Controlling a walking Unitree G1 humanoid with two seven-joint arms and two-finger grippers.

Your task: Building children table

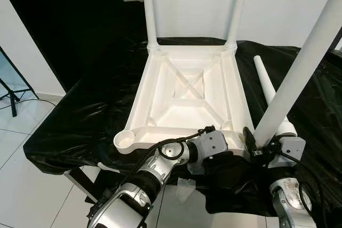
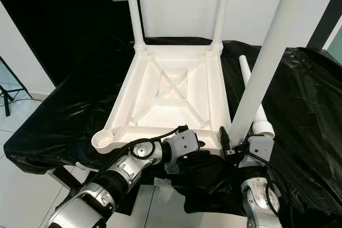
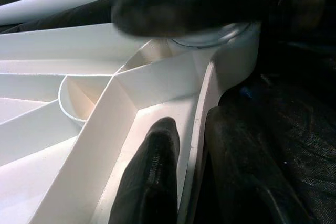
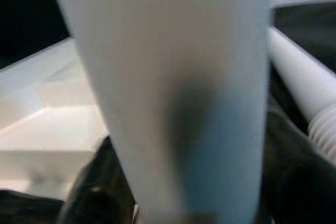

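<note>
Upturned white plastic tabletop at frame centre on black-draped counter. Left gripper jaws clamped across its near rim, steadying. Right gripper grasping white tubular leg lower right, seating it into corner socket.

Work surface draped in black plastic sheet. Resting on it: inverted white tabletop, ribbed underside up, and a loose white leg lying just beside it.
</note>
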